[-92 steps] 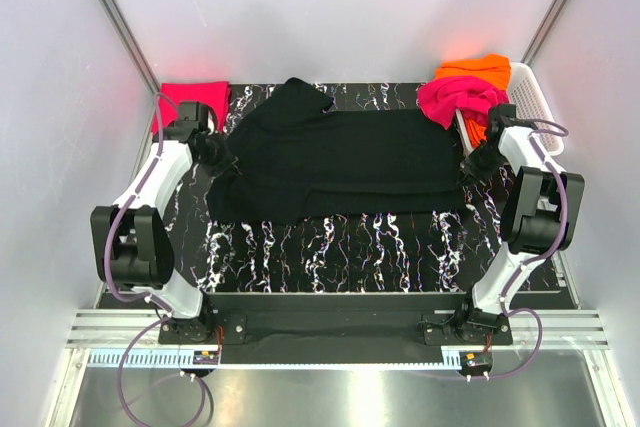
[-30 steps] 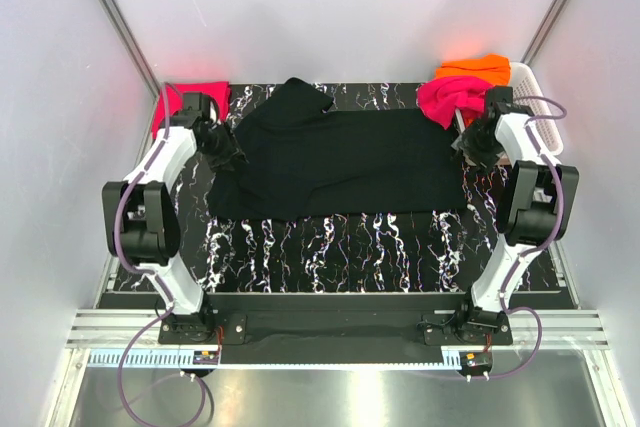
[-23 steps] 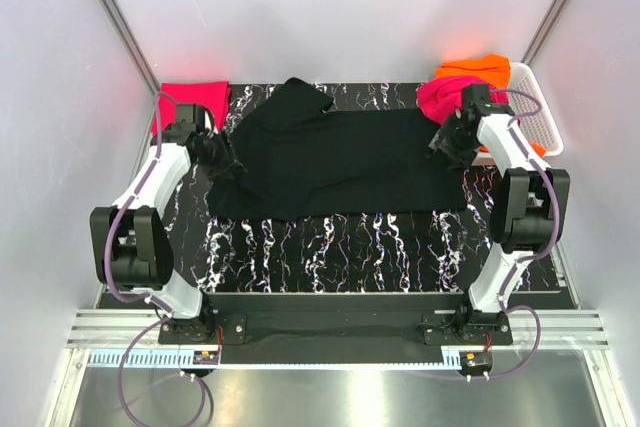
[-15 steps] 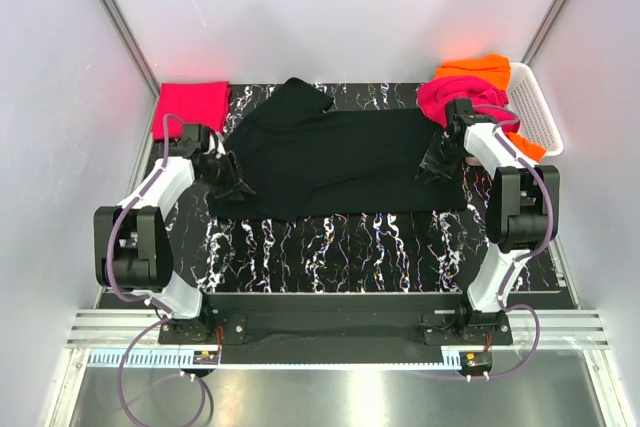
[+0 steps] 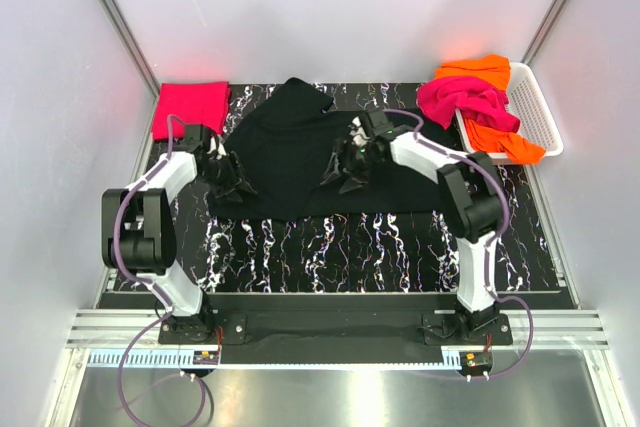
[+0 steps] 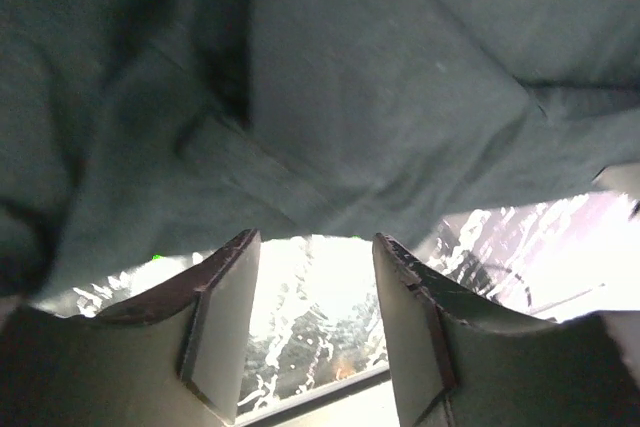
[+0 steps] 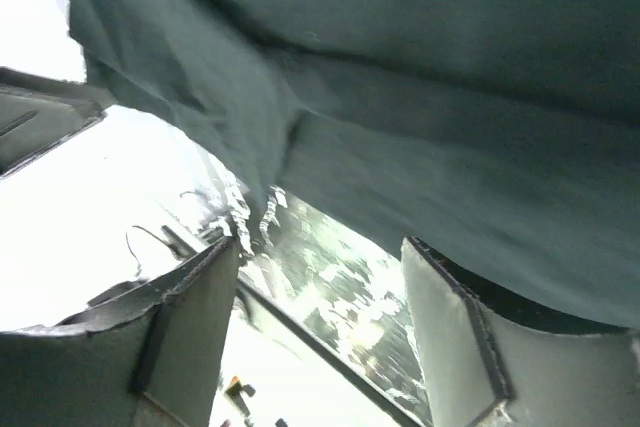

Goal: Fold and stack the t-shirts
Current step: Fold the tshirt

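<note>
At the table's middle, my right arm lies stretched far leftward, its white forearm low across the black t-shirt, and the right gripper sits over the shirt's centre. The left arm bends inward from its side, with the left gripper at the shirt's left edge, down near the near-left corner of the cloth.

From the left wrist camera I see both fingers parted with bright marbled tabletop showing between them. The dark hem lies just past their tips, not between the pads. The right wrist camera shows the same: fingers spread wide, dark cloth draped beyond the tips, and nothing clamped that I can make out.

The black shirt is spread flat over the table's far half, one sleeve poking toward the back wall. The red-pink t-shirt lies folded at the far-left corner. The magenta t-shirt is heaped on the orange t-shirt, both spilling over the white basket at far right.

Half a second ago the right gripper was at the shirt's right edge, just beside the basket. Since then it has swept across to the middle. The left gripper has hardly shifted from its edge.
</note>
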